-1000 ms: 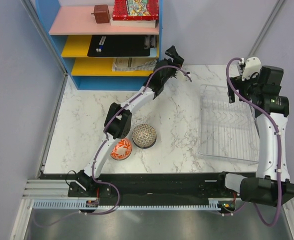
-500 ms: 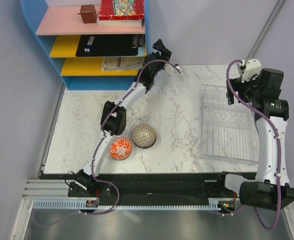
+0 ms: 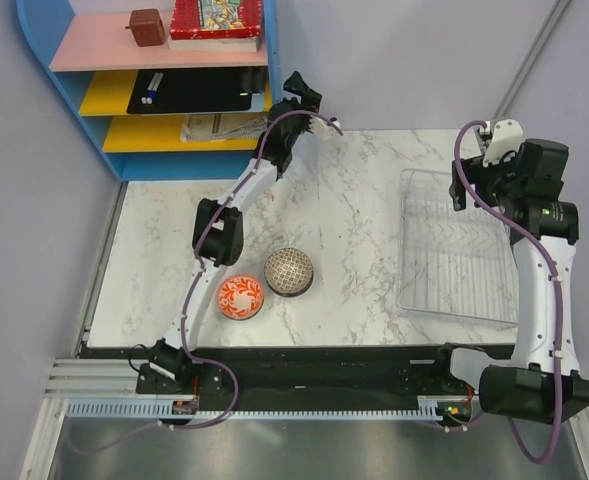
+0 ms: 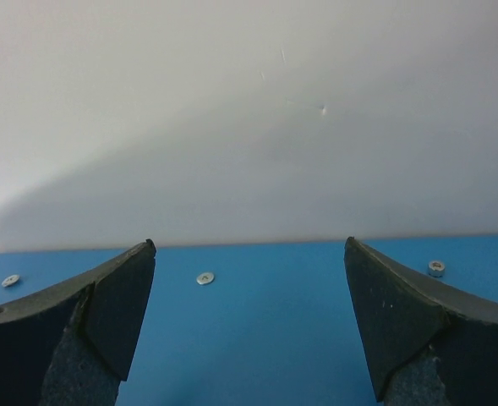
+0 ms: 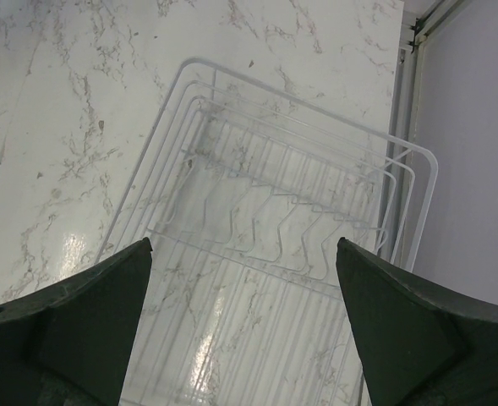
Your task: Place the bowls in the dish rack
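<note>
An orange-red bowl with white floral pattern (image 3: 241, 297) and a grey-brown speckled bowl (image 3: 289, 271) sit side by side, upright, on the marble table near the front left. No other bowls are in view. The clear dish rack (image 3: 410, 300) lies empty at the right and also shows in the right wrist view (image 5: 189, 68). My left gripper (image 3: 294, 92) is open and empty at the right side of the blue shelf unit, facing its blue panel (image 4: 257, 338). My right gripper (image 3: 467, 188) is open and empty, held above the rack's far end (image 5: 244, 245).
The blue shelf unit (image 3: 84, 140) stands at the back left with a pink and yellow shelves, a red box (image 3: 217, 20) and a brown cube (image 3: 146, 25) on top. Grey walls close in the left, back and right sides.
The blue shelf unit has slid left, and my left gripper has moved left with it at its right side. The right arm and the bowls have barely moved.
</note>
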### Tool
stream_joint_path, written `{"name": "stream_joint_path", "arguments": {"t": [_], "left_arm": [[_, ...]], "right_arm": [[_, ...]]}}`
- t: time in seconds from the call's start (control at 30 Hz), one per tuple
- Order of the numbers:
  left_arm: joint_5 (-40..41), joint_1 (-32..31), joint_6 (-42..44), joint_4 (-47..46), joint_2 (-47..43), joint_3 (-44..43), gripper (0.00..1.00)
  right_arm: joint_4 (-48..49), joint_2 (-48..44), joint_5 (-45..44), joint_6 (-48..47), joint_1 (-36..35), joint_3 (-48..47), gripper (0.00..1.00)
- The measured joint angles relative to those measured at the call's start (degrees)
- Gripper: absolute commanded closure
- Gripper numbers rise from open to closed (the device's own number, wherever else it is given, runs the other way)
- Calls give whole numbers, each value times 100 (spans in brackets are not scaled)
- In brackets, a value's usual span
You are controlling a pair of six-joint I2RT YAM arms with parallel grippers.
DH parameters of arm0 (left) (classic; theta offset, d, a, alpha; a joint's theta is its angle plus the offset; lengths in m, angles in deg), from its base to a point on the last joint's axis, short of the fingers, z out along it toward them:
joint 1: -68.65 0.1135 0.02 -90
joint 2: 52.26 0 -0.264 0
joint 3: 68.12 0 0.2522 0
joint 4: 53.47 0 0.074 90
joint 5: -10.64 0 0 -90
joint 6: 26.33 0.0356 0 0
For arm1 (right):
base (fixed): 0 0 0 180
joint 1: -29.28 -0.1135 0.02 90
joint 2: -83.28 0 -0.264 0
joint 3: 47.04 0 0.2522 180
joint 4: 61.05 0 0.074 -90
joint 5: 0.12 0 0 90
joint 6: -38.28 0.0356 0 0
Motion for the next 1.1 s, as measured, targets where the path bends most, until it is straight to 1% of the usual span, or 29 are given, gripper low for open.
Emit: {"name": "stream_joint_path", "arguments": {"t": [0.1,0.2,0.3,0.4,0.5,0.57,0.67,0.8,0.97,1.1], "left_arm": [[-59,0,9,-286,-122,372,0],[-201,-4,-33,-540,-472,1172,0],[-190,-33,-251,-544,-605,1464,0],[-15,-92,-656,-435,-739,1657,0],[313,-188,-999,-402,-1040,2105,0],[621,-275,-1257,-289,-1244,2389,0],[1032,-514,-1823,164,-1467,2702,0],[1187,-1005,-2422,752,-1591,2916,0],[1222,-1596,-2811,1086,-1650,3034,0],[1311,-1655,-2979,1368,-1980,3392,0]], "right_arm": [[4,0,39,42,0,2,2],[15,13,63,107,0,0,2],[59,66,59,175,0,2,2],[125,144,11,256,0,2,2],[223,192,-61,317,0,55,2],[269,208,-83,334,0,122,2],[339,275,-90,337,0,247,2],[345,393,-72,334,0,516,2],[341,409,-44,313,0,680,2],[345,334,-46,243,0,752,2]]}}
